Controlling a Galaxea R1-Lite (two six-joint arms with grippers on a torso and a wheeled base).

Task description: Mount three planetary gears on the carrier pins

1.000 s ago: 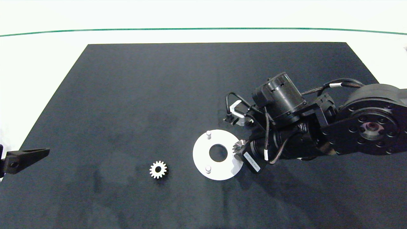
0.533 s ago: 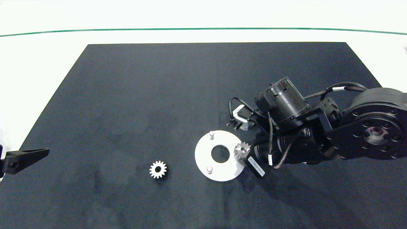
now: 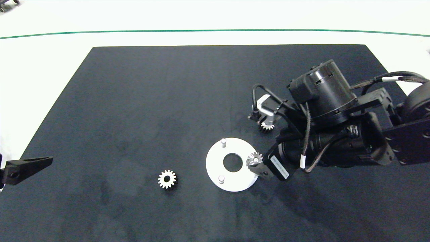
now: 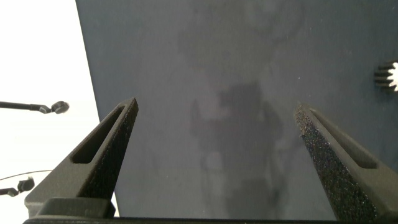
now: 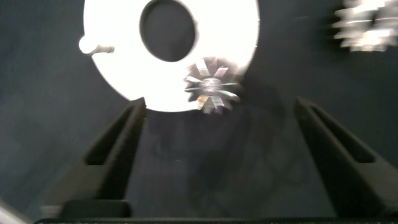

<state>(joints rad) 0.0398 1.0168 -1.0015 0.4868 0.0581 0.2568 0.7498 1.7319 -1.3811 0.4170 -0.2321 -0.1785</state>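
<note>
Gear (image 3: 254,159) sits on its pin, my right hand (image 5: 217,134) is released, so I'd lift straight clear without nudging it.

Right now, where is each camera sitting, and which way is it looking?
Head view: sits above, looking down at the dark mat; the right arm comes in from the right edge, its gripper beside the white disc, and the left gripper pokes in at the left edge.
Left wrist view: rides on the left arm, looking down at bare mat between its own open fingers.
Right wrist view: rides on the right arm, looking at the disc between its open fingers.
Shared: head and right wrist views both show the gear on the pin.
</note>
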